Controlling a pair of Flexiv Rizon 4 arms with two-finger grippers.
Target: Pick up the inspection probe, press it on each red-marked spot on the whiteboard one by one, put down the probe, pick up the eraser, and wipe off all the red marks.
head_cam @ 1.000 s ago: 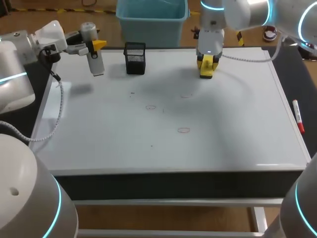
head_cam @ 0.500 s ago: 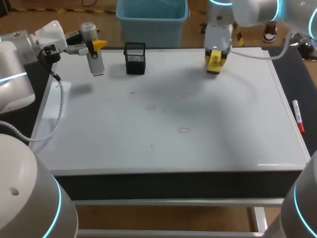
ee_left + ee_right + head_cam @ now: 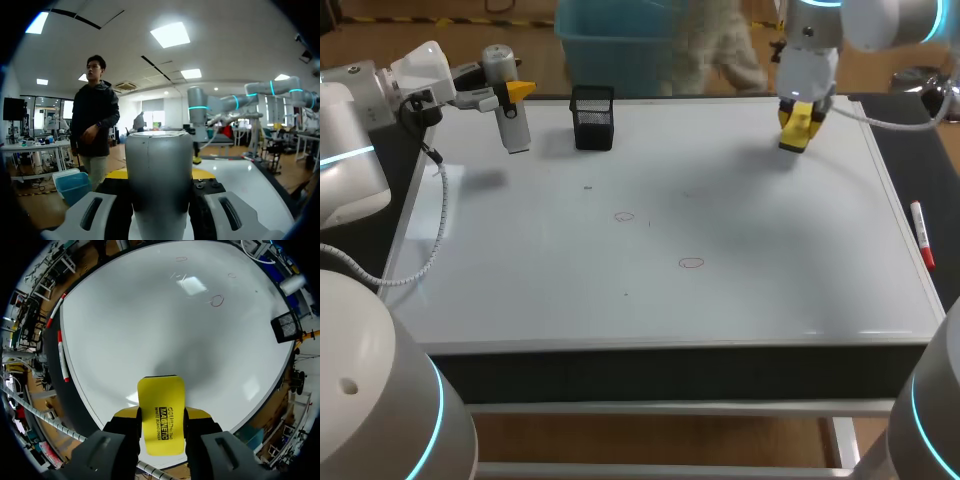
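My left gripper (image 3: 512,92) is shut on the grey cylindrical probe (image 3: 510,118) and holds it above the whiteboard's (image 3: 770,230) far left corner. In the left wrist view the probe (image 3: 159,175) fills the space between the fingers. My right gripper (image 3: 799,127) is shut on the yellow eraser (image 3: 798,122) over the far right part of the board. The right wrist view shows the eraser (image 3: 161,412) clamped between the yellow tips. Thin red rings (image 3: 624,216) (image 3: 691,263) are drawn near the board's middle, with a fainter one (image 3: 688,193) beyond them. Red rings (image 3: 217,300) also show ahead of the eraser.
A black mesh pen holder (image 3: 592,117) stands at the board's far edge, just right of the probe. A red marker (image 3: 921,232) lies on the dark strip beside the board's right edge. A cable hangs from the left arm along the board's left edge.
My right arm has carried the eraser to the right along the far edge, from the back middle to the back right. The left arm and the probe have stayed in place.
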